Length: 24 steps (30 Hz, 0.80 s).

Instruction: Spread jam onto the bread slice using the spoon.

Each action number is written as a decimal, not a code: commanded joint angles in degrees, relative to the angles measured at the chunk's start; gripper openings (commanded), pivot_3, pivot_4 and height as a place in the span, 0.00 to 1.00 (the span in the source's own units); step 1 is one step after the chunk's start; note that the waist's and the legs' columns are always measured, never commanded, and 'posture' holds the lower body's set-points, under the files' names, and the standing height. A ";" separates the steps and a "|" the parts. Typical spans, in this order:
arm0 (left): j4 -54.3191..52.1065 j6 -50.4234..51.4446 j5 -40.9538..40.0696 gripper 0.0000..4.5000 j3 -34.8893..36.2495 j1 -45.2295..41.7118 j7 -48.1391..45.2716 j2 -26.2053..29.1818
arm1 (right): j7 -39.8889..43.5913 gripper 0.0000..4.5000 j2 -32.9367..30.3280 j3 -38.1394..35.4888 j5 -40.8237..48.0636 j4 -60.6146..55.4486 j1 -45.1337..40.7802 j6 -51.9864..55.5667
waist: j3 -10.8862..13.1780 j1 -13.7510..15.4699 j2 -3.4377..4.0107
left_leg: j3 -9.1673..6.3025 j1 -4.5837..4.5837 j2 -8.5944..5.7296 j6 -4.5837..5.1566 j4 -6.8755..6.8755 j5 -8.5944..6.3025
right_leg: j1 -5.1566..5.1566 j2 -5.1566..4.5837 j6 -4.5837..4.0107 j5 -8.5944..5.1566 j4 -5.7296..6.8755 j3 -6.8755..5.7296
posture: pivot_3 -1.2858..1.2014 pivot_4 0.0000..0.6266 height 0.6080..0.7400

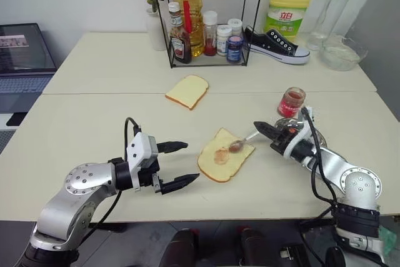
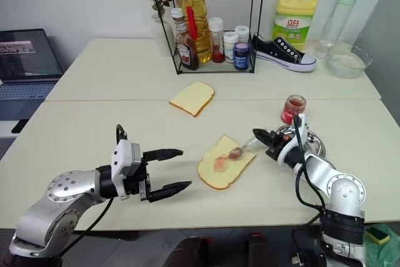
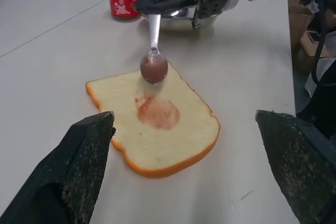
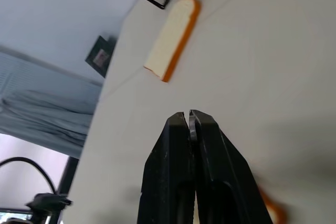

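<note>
Bread slice (image 1: 225, 156) lies flat on the table (image 1: 94, 123), centre of the head view, with a red jam smear (image 1: 220, 156) on top. Right gripper (image 1: 261, 127), fingers clamped together on the spoon (image 1: 240, 143) handle, holds the stained bowl over the slice's upper right edge. Jam jar (image 1: 291, 102) stands at right, beside a steel dish (image 2: 314, 145). Left gripper (image 1: 181, 164), lower left, has fingers wide apart, holding nothing. A second slice (image 1: 187, 91) lies above centre.
</note>
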 commanded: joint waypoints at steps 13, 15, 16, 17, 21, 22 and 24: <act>-2.53 -0.18 -0.68 1.00 0.74 0.83 0.32 0.66 | 3.45 0.01 0.23 5.83 -7.41 1.44 0.38 -1.66 | 0.00 0.06 0.00 | 0.00 0.00 -0.05 0.00 0.00 0.00 | 0.00 -0.01 0.00 0.00 0.00 0.00 | 0.52 0.24 1.00; -2.71 -0.15 -0.68 1.00 0.62 0.95 0.46 0.56 | 3.69 0.01 -0.97 5.34 -7.07 0.32 1.29 -1.01 | 0.00 0.05 0.00 | 0.00 0.00 -0.04 0.00 0.00 0.00 | 0.00 -0.01 0.00 0.00 0.00 0.00 | 0.52 0.24 1.00; -2.74 -0.15 -0.66 1.00 0.54 0.95 0.51 0.50 | 3.78 0.01 -1.54 5.12 -6.84 -0.18 1.70 -0.71 | 0.00 0.11 0.00 | 0.00 0.00 -0.04 0.00 0.00 0.00 | 0.00 -0.01 0.00 0.00 0.00 0.00 | 0.52 0.24 1.00; -2.75 -0.15 -0.66 1.00 0.48 0.92 0.53 0.45 | 3.64 0.01 -2.09 4.84 -6.28 -0.93 2.18 -0.33 | 0.00 0.14 0.00 | 0.00 0.00 -0.04 0.00 0.00 0.00 | 0.00 -0.01 0.00 0.00 -0.01 0.00 | 0.52 0.24 1.00; -2.74 -0.15 -0.66 1.00 0.18 0.72 0.56 0.29 | 3.92 0.01 -4.21 4.27 -4.25 -3.46 3.38 0.80 | 0.00 0.17 0.00 | -0.01 -0.01 -0.05 0.00 0.00 0.00 | 0.01 -0.02 0.00 0.00 -0.02 -0.01 | 0.52 0.24 1.00; -2.74 -0.17 -0.66 1.00 0.09 0.61 0.57 0.22 | 3.59 0.01 -4.82 3.73 -3.02 -4.05 3.55 1.19 | 0.00 0.16 0.00 | -0.01 0.00 -0.05 0.00 0.00 0.00 | 0.01 -0.02 0.00 0.00 -0.02 -0.02 | 0.52 0.24 1.00; -2.80 -0.06 -0.74 1.00 -0.13 0.34 0.64 0.06 | 3.29 0.01 -6.27 2.71 -0.16 -5.20 3.61 1.99 | 0.00 0.16 0.00 | 0.00 -0.01 -0.05 0.00 0.00 0.00 | 0.01 -0.02 0.00 0.00 -0.02 0.00 | 0.52 0.24 1.00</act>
